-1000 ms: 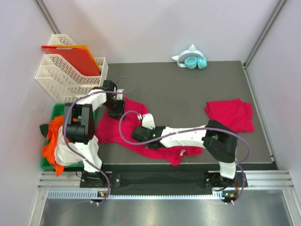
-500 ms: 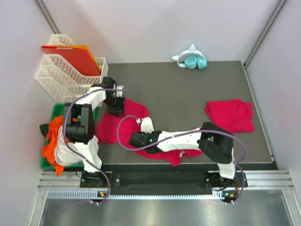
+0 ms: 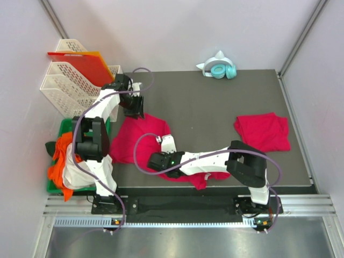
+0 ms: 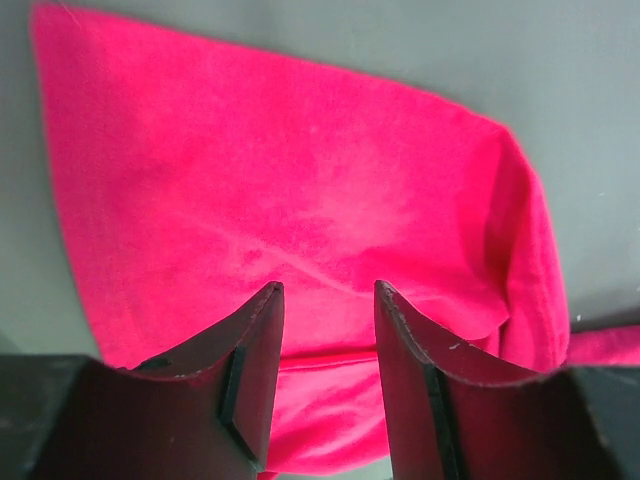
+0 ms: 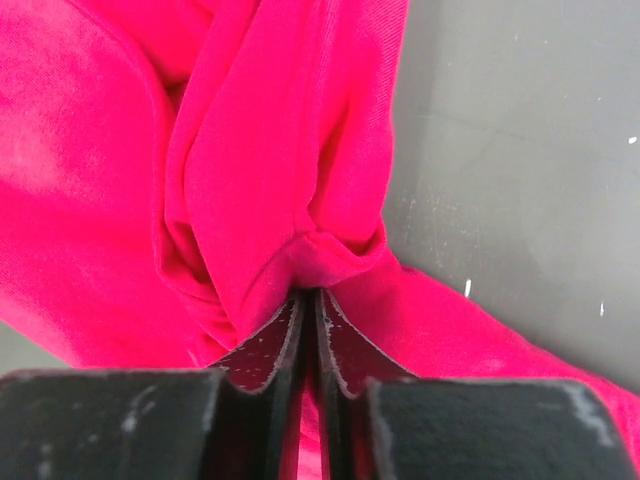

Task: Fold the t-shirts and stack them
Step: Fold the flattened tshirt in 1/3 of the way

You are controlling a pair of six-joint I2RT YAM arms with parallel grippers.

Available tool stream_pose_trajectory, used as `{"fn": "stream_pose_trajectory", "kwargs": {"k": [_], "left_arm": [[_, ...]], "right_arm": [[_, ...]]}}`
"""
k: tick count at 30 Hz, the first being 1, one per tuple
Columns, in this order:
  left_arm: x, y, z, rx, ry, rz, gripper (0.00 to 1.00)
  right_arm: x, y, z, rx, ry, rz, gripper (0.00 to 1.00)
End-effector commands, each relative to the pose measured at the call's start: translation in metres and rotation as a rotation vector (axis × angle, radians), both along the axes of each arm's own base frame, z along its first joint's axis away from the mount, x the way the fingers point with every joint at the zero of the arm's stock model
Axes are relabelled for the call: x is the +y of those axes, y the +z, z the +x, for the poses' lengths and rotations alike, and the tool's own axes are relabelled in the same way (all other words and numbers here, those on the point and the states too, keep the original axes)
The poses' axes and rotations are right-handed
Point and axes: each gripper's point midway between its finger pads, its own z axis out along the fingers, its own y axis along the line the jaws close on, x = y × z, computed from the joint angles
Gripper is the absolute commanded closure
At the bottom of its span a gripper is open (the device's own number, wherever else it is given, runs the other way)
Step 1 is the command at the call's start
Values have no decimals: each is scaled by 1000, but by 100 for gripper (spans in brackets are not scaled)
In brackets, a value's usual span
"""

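Note:
One crimson t-shirt (image 3: 142, 134) lies crumpled on the left half of the dark mat, and it fills the left wrist view (image 4: 300, 190). My left gripper (image 3: 135, 110) hovers over its far edge; its jaws (image 4: 328, 290) are open with only cloth below them. My right gripper (image 3: 152, 161) sits at the shirt's near side, shut (image 5: 308, 292) on a bunched fold of the t-shirt (image 5: 260, 150). A second t-shirt (image 3: 263, 131) lies roughly folded at the right of the mat, apart from both grippers.
White file trays (image 3: 75, 88) holding red-orange plastic sheets (image 3: 86, 64) stand at the far left. Beside the left arm, a green bin (image 3: 63, 129) holds orange and white cloth. Teal headphones (image 3: 217, 70) rest at the mat's far edge. Bare mat (image 3: 215, 107) separates the two shirts.
My left gripper has drawn back toward the far side and risen. My right gripper has dipped a little with its fold of cloth.

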Motion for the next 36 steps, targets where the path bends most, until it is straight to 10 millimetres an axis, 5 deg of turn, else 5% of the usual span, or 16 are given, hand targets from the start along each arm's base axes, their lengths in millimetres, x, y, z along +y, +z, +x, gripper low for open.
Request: {"fn": "stream_pose_trajectory", "kwargs": {"k": [1,9,13,18,22,27,36], "left_arm": [[-3,-17,-16,82,-12,-24,54],[0,-21,-19,89,-22,-4,54],[2,-26,-20,92,-23,5,54],[-4,-27,-24,107,-28,-27,54],[-6,-29,-28,118,-30,-34,54],[-4,-35,-35,128,-36,-28,54],[-5,-37,-40,135,-37,-33,54]], "right_arm": [[-33,-28,-21,100,-20,-117,88],[-63,76,53,-54,-173,13,70],[-94,98,69,-95,-238,-8,70],[-123,98,59,-54,-276,-58,70],[-144,80,36,24,-324,-73,69],[-161,68,13,92,-413,18,58],[-156,51,-2,170,-470,70,50]]}}
